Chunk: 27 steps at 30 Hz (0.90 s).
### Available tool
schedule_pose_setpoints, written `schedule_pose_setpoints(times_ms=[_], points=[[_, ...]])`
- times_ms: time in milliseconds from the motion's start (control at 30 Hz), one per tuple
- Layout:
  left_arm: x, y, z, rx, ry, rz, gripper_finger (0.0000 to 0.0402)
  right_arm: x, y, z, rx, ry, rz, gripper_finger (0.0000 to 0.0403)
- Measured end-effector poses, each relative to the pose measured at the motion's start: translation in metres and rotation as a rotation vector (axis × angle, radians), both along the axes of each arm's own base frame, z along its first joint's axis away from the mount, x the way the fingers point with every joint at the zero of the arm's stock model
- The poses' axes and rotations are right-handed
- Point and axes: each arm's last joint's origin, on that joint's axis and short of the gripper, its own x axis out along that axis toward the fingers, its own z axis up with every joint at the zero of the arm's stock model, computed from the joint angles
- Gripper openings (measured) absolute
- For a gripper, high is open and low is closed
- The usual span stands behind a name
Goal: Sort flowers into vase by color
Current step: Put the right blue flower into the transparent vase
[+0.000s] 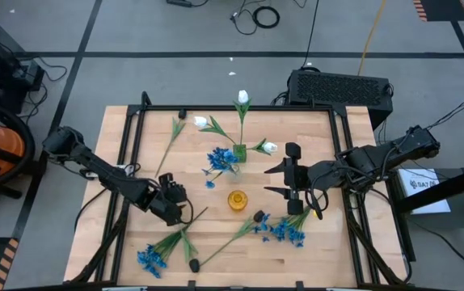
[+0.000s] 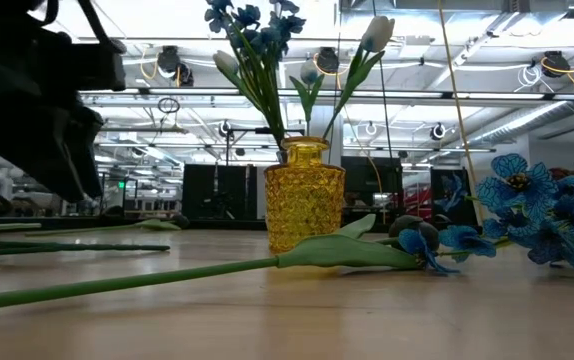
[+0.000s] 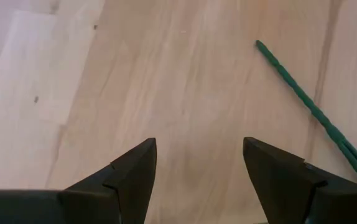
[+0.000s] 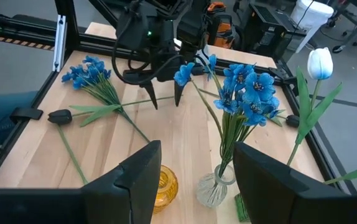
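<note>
Two arms hung over the wooden surface (image 1: 135, 242). The left end effector (image 1: 185, 212) sat low at the near left, its fingers (image 3: 132, 171) spread wide over bare wood with nothing between them; a green stem (image 3: 309, 106) lay just off to one side. The right end effector (image 1: 280, 179) hovered right of centre, pointing left toward the vases, fingers (image 4: 138, 171) parted and empty.

A small yellow vase (image 1: 237, 199) stood empty near the middle. Just beyond it a clear vase (image 4: 216, 186) held a blue bunch (image 1: 220, 159). White tulips (image 1: 242, 99) spread across the far half, and at least one seemed to stand in a green holder (image 1: 239, 152), though the overhead view was too small to be sure. Another blue cluster (image 1: 149, 259) lay at the near left, a third (image 1: 288, 232) at the near right, with dark buds (image 1: 193, 264) on long stems between them.
</note>
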Motion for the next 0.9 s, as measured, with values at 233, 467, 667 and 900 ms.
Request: schedule_pose_setpoints(times_ms=[233, 467, 667, 900], points=[[0.008, -0.01, 0.004, -0.059, -0.076, -0.11, 0.0247, 0.0, 0.003, -0.004, 0.034, 0.025, -0.01, 0.0192], [0.009, -0.019, 0.008, -0.069, -0.146, -0.149, 0.0247, -0.01, 0.026, -0.036, 0.076, 0.289, -0.042, 0.0192], [0.011, -0.022, 0.01, -0.039, -0.201, -0.136, 0.0247, -0.033, 0.055, -0.06, 0.152, 0.525, -0.108, 0.0192], [0.012, -0.022, 0.011, -0.036, -0.216, -0.136, 0.0247, -0.053, 0.083, -0.094, 0.175, 0.79, -0.12, 0.0192]])
